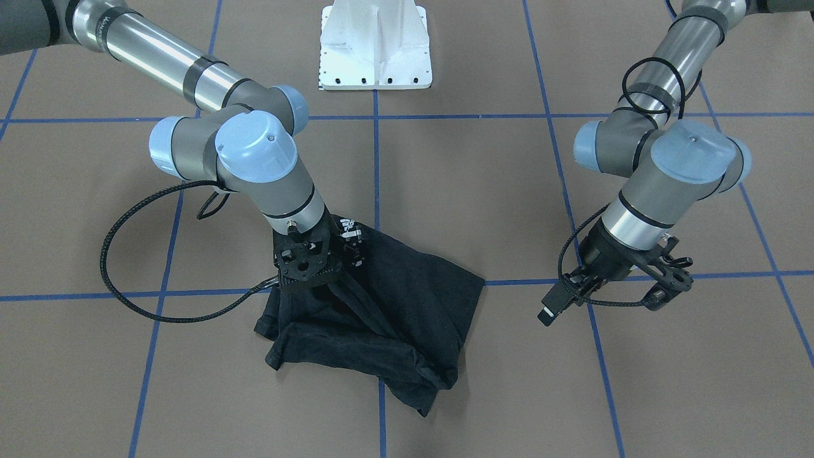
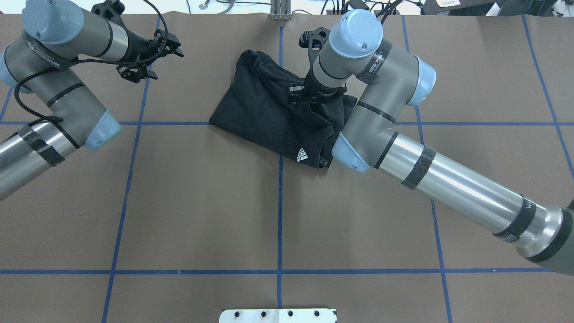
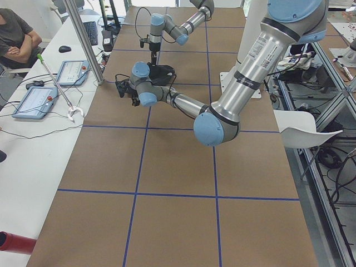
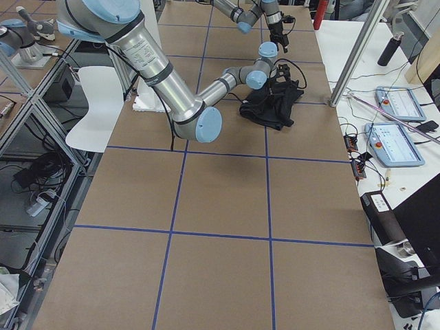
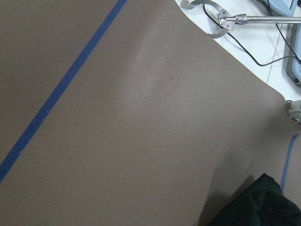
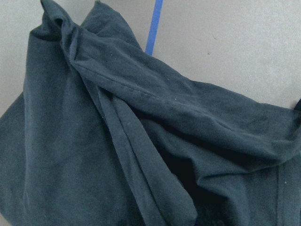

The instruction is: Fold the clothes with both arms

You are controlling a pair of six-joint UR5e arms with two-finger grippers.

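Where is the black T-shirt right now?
In the overhead view, the black T-shirt lies bunched at the far middle of the table, under the right end effector.

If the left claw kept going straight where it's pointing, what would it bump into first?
Probably the brown paper-covered table. The left claw tilts downward at bare tabletop beside a blue tape line; the black crumpled T-shirt sits off to the side.

A robotics lab is indicated: a surface (image 3: 178, 167) gridded with blue tape (image 3: 178, 195), aluminium framing (image 3: 84, 41), and control pendants (image 3: 33, 103) laid on a side bench (image 3: 22, 167).
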